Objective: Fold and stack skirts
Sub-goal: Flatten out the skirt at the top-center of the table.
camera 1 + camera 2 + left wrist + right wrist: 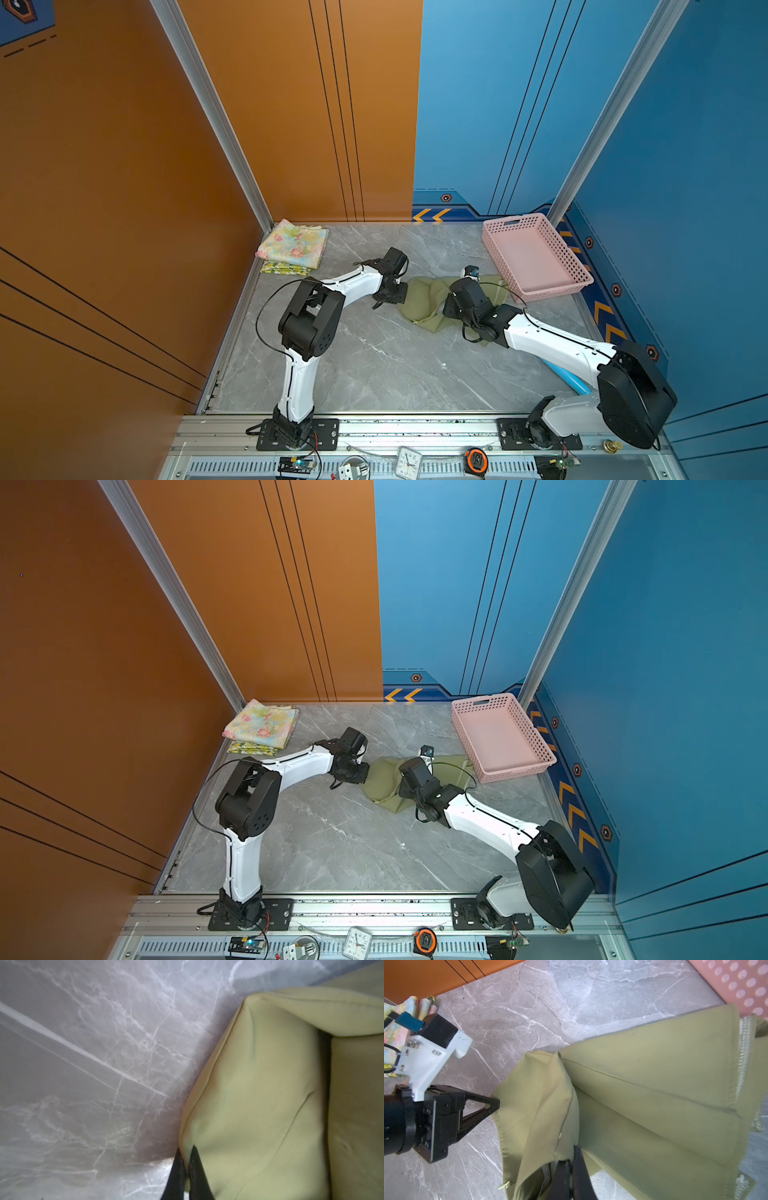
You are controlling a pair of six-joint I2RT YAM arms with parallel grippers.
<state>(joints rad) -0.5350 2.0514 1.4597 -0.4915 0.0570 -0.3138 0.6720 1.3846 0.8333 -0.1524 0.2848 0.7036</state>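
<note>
Though the right arm (552,340) covers part of the olive skirt (424,305), left gripper (186,1150) and right gripper (572,1159) each pinch its cloth.

Olive skirt (424,304) crumpled, just beside pink basket (550,291); floral skirt (293,243) stacked on lemon skirt (285,269).

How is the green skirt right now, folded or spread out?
Neither: the olive skirt lies bunched in loose pleats, pinched by the shut left gripper and right gripper.
</note>
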